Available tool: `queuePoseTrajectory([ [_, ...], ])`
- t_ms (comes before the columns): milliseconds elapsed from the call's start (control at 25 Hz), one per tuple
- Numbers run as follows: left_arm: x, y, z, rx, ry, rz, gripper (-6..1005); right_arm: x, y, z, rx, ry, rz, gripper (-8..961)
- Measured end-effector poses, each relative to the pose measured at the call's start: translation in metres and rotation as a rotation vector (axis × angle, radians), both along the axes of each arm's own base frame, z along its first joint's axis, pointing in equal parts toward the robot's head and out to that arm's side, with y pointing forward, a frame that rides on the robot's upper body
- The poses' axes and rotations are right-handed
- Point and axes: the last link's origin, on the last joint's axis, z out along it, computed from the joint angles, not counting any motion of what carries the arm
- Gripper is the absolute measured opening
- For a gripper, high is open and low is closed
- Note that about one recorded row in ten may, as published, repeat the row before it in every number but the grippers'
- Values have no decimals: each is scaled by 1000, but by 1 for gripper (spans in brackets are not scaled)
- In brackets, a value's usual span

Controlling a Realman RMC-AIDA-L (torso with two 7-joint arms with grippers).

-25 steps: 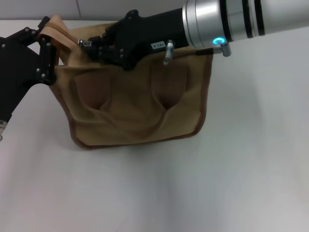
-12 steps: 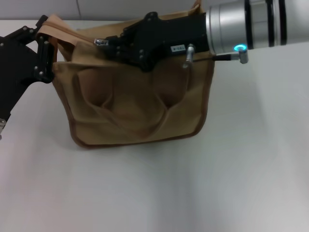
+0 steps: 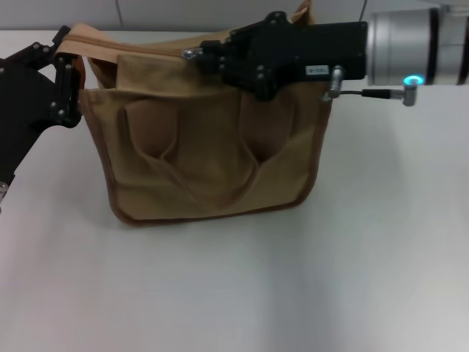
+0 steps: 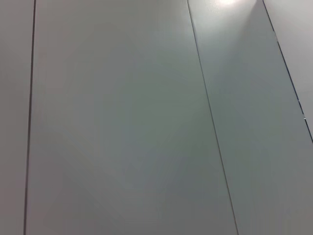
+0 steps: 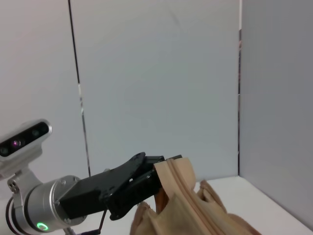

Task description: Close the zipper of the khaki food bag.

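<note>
Right gripper, clamped on small silver pull tab, now farther right along boxy tan canvas bag; zipper closing. Left gripper pinching the bag's left end.

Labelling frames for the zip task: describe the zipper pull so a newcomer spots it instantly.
Find the khaki food bag standing on the white table, then follow its top seam toward the black right gripper. At the gripper's fingertips sits the zipper pull, the only small silver metal piece on the tan fabric; the left gripper pinches the bag's left end.
</note>
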Motion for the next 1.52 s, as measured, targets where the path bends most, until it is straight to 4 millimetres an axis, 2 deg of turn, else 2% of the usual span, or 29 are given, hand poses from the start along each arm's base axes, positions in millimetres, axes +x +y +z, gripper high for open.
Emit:
queuePoseTrajectory([
  [200, -3, 1, -2, -8, 4, 22, 124, 19, -4, 10, 19, 52, -23, 90],
  [280, -4, 1, -3, -11, 4, 31, 125, 33, -8, 19, 37, 78, -45, 84],
  [640, -5, 0, -4, -15, 2, 37, 127, 64, -18, 35, 65, 129, -94, 38],
  [760, -4, -2, -6, -21, -1, 33, 128, 59, -17, 36, 34, 150, -109, 18],
  [880, -2, -3, -7, -27, -6, 26, 129, 44, -10, 34, -6, 152, -106, -2],
  [1080, 0, -2, -8, -30, -14, 14, 130, 21, 6, 20, -71, 44, -103, 18],
  [1200, 1, -3, -7, -29, -17, 6, 131, 12, 15, 8, -89, -22, -118, 202],
  [1520, 5, -6, -7, -35, -19, -28, 133, -7, 22, -12, -122, -84, -119, 229],
])
